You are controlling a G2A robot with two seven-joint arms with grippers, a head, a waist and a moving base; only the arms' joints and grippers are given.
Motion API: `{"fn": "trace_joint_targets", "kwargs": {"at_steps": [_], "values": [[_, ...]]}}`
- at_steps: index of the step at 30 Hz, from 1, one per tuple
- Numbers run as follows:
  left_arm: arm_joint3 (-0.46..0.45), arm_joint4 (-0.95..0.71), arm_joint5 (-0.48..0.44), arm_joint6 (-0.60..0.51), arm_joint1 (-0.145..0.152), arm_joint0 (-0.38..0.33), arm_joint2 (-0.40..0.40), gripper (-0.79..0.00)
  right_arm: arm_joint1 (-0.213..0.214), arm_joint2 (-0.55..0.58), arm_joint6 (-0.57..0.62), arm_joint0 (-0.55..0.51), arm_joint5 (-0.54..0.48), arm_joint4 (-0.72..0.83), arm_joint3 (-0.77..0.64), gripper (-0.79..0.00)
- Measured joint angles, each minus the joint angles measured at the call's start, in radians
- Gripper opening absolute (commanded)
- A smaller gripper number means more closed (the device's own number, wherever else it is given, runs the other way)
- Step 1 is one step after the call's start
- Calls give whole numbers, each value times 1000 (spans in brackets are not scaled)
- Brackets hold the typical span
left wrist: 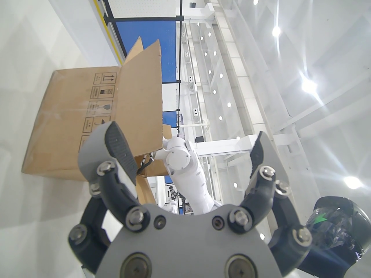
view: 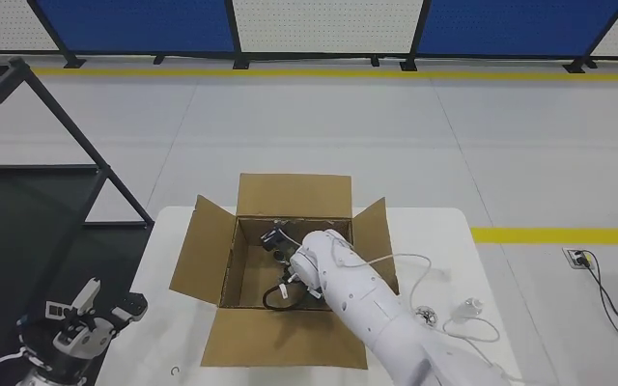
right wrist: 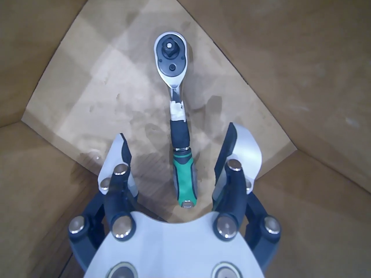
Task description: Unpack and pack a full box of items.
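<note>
A: The box?
B: Brown cardboard, upright, all 4 flaps open.
A: Inside?
B: 1 ratchet, chrome head, green-and-black handle, lying flat on the bottom, head towards a corner

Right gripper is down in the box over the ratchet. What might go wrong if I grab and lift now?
The open right gripper is lined up over the handle end of the green-and-black-handled steel ratchet wrench, far from its metal head, so it may swing head-down when lifted. The wrench lies flat on the floor of the brown cardboard box, so closing may scrape cardboard first. A swinging wrench may catch the close box walls.
</note>
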Motion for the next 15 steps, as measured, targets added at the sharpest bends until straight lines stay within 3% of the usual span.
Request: {"fn": "trace_joint_targets", "kwargs": {"at_steps": [15], "values": [[-31, 72, -8, 20, -2, 9, 14, 0, -4, 15, -36, -4, -8, 18, 17, 0]]}}
